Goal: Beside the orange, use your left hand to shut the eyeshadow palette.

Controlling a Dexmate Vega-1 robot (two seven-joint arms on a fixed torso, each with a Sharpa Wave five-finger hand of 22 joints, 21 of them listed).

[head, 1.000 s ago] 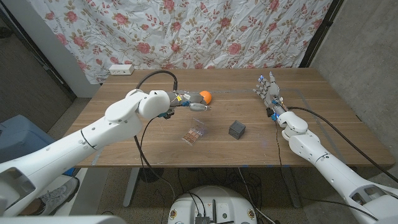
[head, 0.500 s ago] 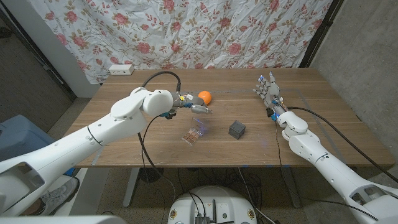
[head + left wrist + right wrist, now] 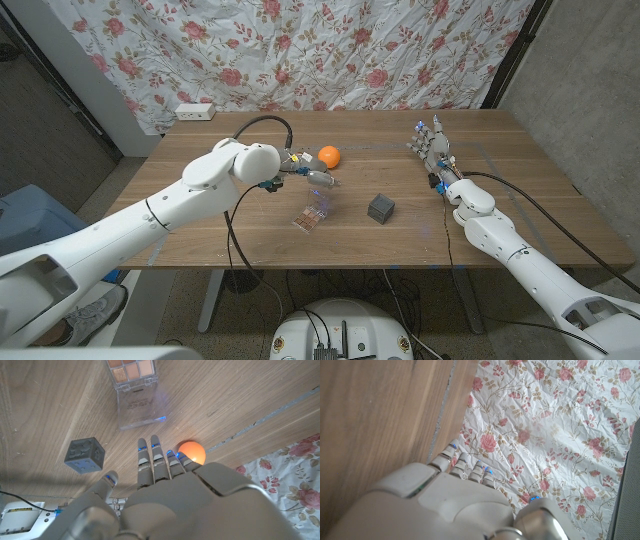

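Note:
The eyeshadow palette point(image 3: 314, 215) lies open near the table's middle, its clear lid point(image 3: 139, 406) folded out beside the tray of orange-brown pans point(image 3: 133, 370). An orange point(image 3: 329, 156) sits farther back on the table. My left hand point(image 3: 312, 176) hovers between the orange and the palette, fingers straight and apart, holding nothing. In the left wrist view its fingers point(image 3: 153, 462) reach toward the palette, with the orange point(image 3: 192, 452) beside them. My right hand point(image 3: 430, 146) stands at the far right of the table, fingers apart, nothing in it.
A dark grey cube point(image 3: 380, 208) stands to the right of the palette, also seen as the cube point(image 3: 84, 456) in the left wrist view. A white power strip point(image 3: 195, 111) lies at the table's back left edge. A floral cloth point(image 3: 330, 50) hangs behind the table.
My left hand has drawn back from the orange toward the palette and dropped a little. The palette, orange, cube and right hand have not moved.

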